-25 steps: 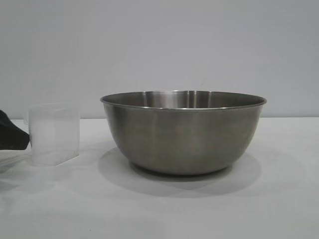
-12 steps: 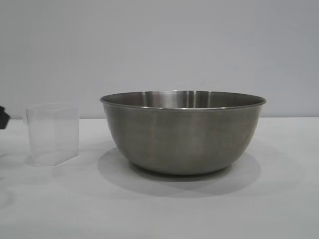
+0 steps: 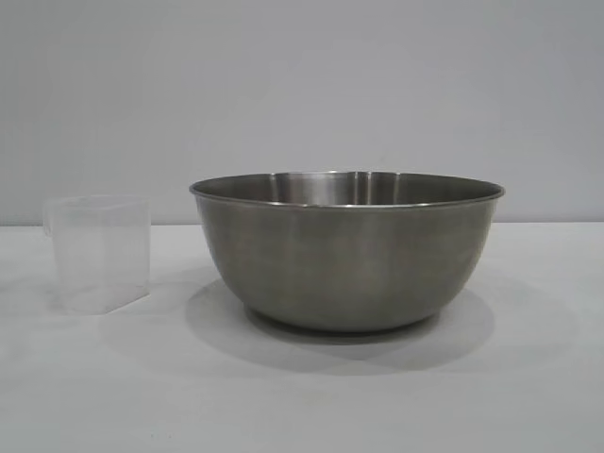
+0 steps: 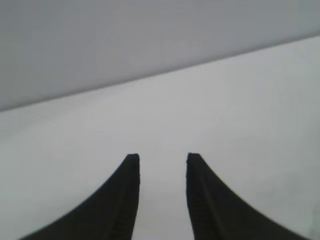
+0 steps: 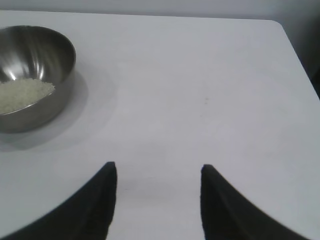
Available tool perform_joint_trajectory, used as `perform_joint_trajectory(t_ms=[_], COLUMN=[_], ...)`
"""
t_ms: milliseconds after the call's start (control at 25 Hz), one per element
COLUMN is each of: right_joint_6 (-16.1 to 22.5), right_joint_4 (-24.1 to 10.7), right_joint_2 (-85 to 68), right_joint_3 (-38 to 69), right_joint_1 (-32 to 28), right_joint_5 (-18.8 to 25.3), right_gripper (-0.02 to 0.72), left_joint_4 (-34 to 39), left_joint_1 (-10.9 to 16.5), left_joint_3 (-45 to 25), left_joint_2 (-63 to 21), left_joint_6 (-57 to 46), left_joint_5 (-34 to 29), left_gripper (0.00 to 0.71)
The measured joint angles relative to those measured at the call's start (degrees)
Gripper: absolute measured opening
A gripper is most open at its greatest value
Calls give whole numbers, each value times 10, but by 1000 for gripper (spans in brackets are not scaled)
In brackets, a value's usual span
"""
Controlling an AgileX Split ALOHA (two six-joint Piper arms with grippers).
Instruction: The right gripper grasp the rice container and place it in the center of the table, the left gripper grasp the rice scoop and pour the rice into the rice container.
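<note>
One stainless-steel rice container [image 3: 346, 253] stands mid-table on the white table [image 3: 528, 377], with bare surface all round it; the right wrist view shows the table's far edge and a rounded corner well clear of the bowl. One translucent rice scoop [image 3: 98, 253] stands upright near the bowl, apart from it (it looks empty). One off-white heap of rice [image 5: 22, 94] lies inside the bowl. The left gripper [image 4: 162, 159] hangs over bare table, jaws narrowly parted, holding nothing. The right gripper [image 5: 158, 170] sits well apart from the bowl, jaws moderately spread, empty.
</note>
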State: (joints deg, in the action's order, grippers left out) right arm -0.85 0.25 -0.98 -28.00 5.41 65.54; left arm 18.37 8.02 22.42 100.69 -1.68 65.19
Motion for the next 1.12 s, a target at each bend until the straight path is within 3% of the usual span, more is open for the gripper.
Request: perform_joint_trajectory(t_ms=[400,640,1120], right_joint_6=[0,0,0], right_joint_4=[0,0,0], right_joint_2=[0,0,0], right_joint_3=[0,0,0], right_joint_1=[0,0,0], right_joint_5=[0,0,0], right_gripper=[365,365,365], left_joint_4=[49,109,164], left_joint_1=[0,1,-5], left_joint_3=[0,0,-4], left_joint_2=[-104,-202,-359], left_joint_6=[7,9,-97], left_joint_5=[-9,-140,-283], left_gripper=[216,216,216])
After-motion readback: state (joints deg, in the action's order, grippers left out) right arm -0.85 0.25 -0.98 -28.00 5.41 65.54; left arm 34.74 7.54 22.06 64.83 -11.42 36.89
